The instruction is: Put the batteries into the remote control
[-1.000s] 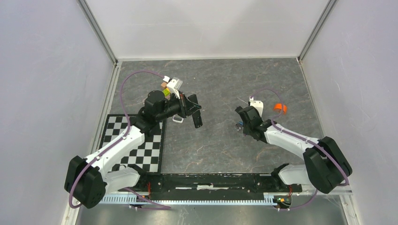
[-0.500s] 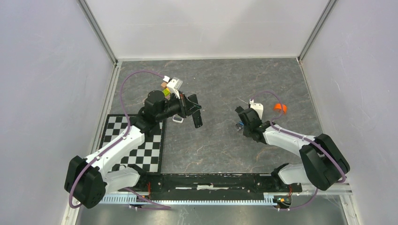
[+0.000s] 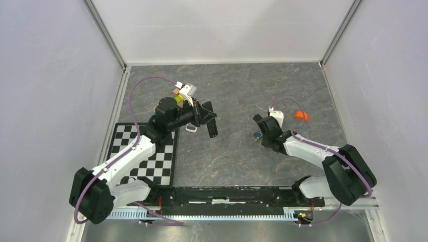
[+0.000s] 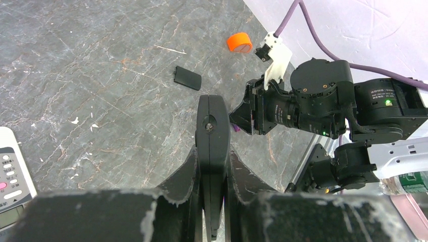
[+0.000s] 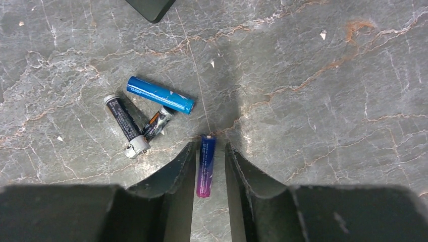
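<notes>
Right pincer (image 5: 209,147) is sitting low over the surface (image 5: 328,91), jaws parted and straddling the purple battery (image 5: 206,169). The battery is lying lengthwise in the gap, running back between the fingers (image 5: 171,181), with its far end poking just past the tips at 12 o'clock. A sliver of surface is showing on its 3 o'clock side. On the 9 o'clock side the gap is too thin to judge contact. The battery appears to be resting on the surface, not lifted.

Working outward in the right wrist view:
- The blue battery (image 5: 160,95) is lying at 10 o'clock from the tips, near but apart.
- Two black batteries (image 5: 126,126) are lying just below it at 9 to 10 o'clock, meeting in a V, with the shorter one's far end close under the blue battery.
- A black flat piece (image 5: 151,7) is showing at 11 o'clock, cut by the top edge.

In the top view, an orange cap (image 3: 301,116) is lying at 2 o'clock from the right pincer, near it.

Left pincer (image 4: 212,166) is staying out at 9 o'clock, well apart. It is clamping the slim black remote control edge-on between its jaws. In the left wrist view a white handheld device is lying button face up on the surface at 9 o'clock from that pincer, partly cut by the frame edge. It is well away from the batteries. A checkered mat (image 3: 151,156) is lying under the left arm.
</notes>
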Motion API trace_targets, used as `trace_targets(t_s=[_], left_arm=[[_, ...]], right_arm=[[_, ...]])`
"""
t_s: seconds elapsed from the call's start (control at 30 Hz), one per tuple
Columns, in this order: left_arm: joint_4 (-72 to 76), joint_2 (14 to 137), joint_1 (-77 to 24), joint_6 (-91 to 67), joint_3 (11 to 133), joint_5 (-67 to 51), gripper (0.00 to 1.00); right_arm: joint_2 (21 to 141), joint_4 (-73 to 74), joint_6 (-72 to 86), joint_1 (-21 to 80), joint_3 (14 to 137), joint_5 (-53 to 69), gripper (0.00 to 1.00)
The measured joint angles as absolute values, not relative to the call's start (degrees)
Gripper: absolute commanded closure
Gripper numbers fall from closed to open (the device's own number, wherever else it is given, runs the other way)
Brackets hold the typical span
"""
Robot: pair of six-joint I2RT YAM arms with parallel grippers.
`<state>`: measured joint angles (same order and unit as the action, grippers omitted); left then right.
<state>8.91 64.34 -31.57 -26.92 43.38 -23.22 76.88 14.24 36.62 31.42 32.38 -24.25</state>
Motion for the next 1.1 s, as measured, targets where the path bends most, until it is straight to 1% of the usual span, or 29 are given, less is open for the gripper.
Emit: trace_targets(t_s=[0.17,0.27,0.43,0.6,0.7,0.97,1.1], left_arm=[[9.0,64.3,-31.6,-26.9,43.4,-23.7,0.98],[9.1,64.3,-31.6,-26.9,43.4,-24.1,0.98],[9.1,64.3,-31.6,-27.0,43.4,-24.5,0.98],[9.6,64.4,-31.6,-27.2,43.4,-25.8,0.98],[11.0,64.8,-31.6,-28.0,43.4,-26.5,0.98],[18.1,68.8,-31.6,-33.8,42.9,-29.2,0.98],[22.9,71.5,-31.6,-38.0,42.7,-30.4,0.98]], right_arm=[[76.4,13.9,36.4,31.3,31.8,-24.1,0.70],[75.4,12.7,36.8,31.2,30.6,-23.8,0.80],[73.0,10.0,37.7,30.5,27.9,-23.0,0.94],[72.1,9.0,37.7,29.9,27.1,-22.5,0.98],[70.1,8.8,37.1,29.8,26.0,-22.5,0.98],[58.5,8.2,34.0,29.7,26.0,-21.7,0.99],[54.6,5.8,32.6,29.7,27.0,-17.6,1.00]])
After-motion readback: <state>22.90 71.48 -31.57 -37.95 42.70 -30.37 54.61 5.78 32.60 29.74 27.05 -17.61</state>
